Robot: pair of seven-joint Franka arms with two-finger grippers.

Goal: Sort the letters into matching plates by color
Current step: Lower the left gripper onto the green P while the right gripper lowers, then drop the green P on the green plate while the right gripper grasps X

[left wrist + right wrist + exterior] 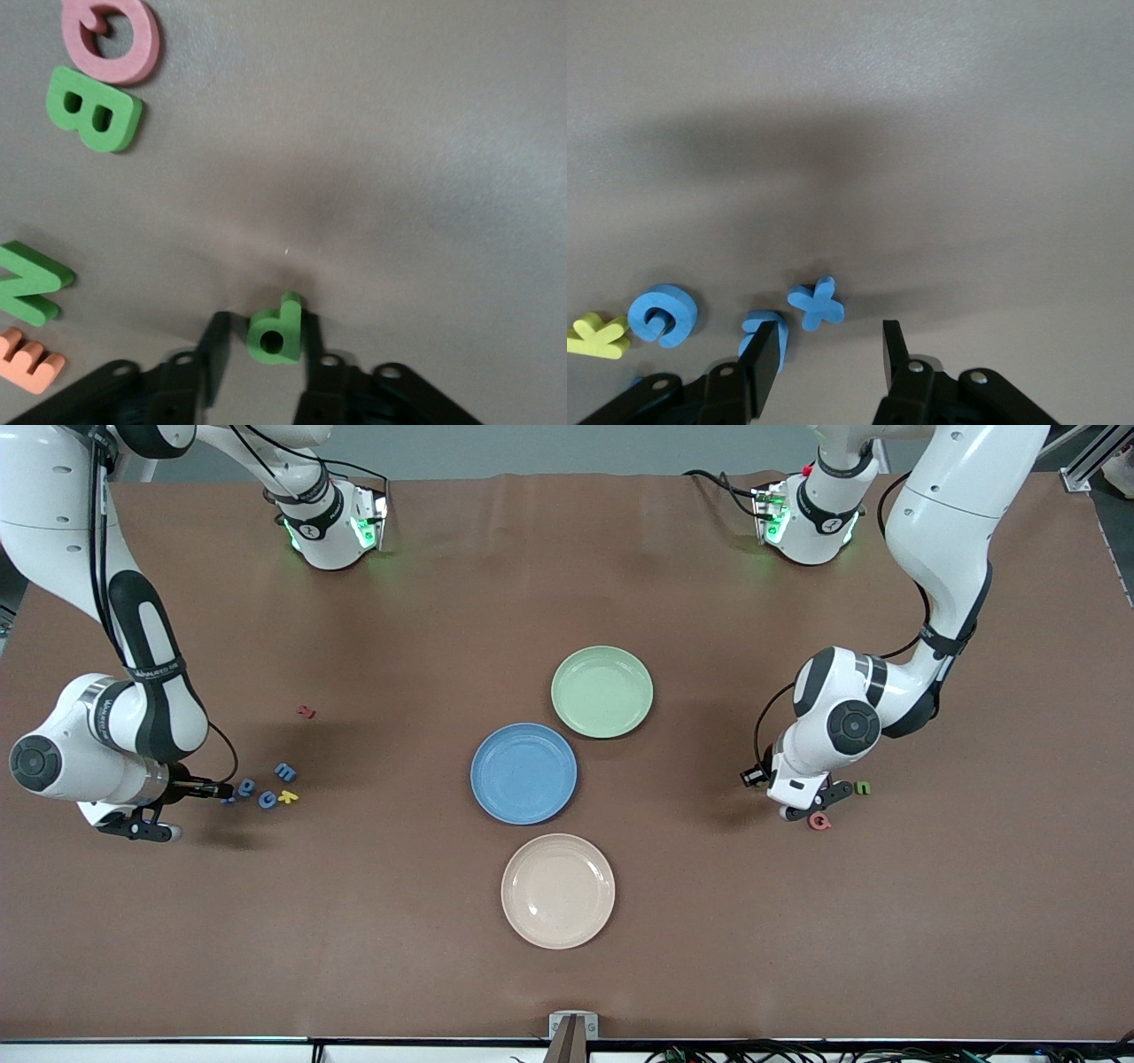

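My left claw [266, 341] is low on the counter [399, 159], closing on a green letter P [273, 332]; green B [96, 111] and green N [31, 282] lie near. My right claw [828, 354] sits half open, empty, by a blue X [817, 303] and blue G [663, 315]. The blue plate [524, 773] and light green plate [602, 692] sit close together mid-counter

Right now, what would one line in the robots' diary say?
left gripper: closing on green letter, on table | right gripper: open, low beside blue letters | blue plate, green plate: no letters in them yet
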